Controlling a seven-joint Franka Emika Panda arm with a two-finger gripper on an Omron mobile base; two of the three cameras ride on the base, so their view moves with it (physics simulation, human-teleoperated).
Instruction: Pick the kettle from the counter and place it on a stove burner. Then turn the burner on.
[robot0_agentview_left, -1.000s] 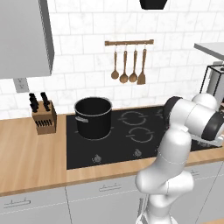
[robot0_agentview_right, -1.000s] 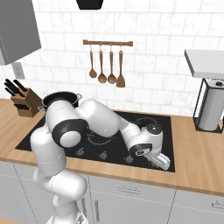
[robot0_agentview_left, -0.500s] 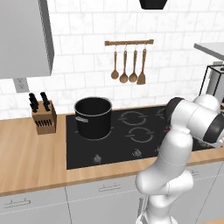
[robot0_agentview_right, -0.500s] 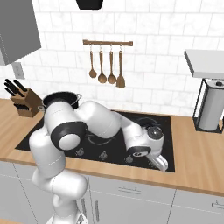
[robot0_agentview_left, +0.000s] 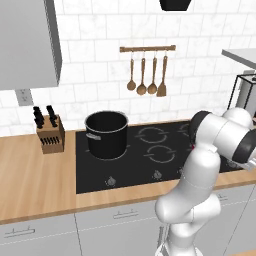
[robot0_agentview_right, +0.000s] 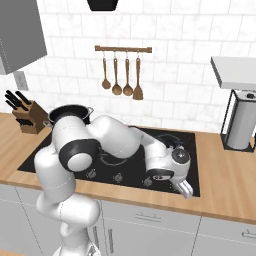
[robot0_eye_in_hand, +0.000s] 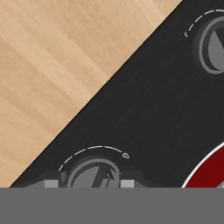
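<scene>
Red kettle stands on flat black glass; claw (robot0_eye_in_hand: 89, 183) straddles a round knob (robot0_eye_in_hand: 94, 174), grip unclear.

We see the kettle (robot0_agentview_right: 169, 141) as a sliver behind the arm. In the hand view, the fingertips (robot0_eye_in_hand: 51, 183) barely clear the bottom edge beside a knob (robot0_eye_in_hand: 93, 175), itself cut off there. A second knob (robot0_eye_in_hand: 213, 45) and the red kettle (robot0_eye_in_hand: 209, 171) run off the right edge.

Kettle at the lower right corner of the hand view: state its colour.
Deep red with a thin white rim: the kettle shows against the black glass, best seen in the hand view.
</scene>
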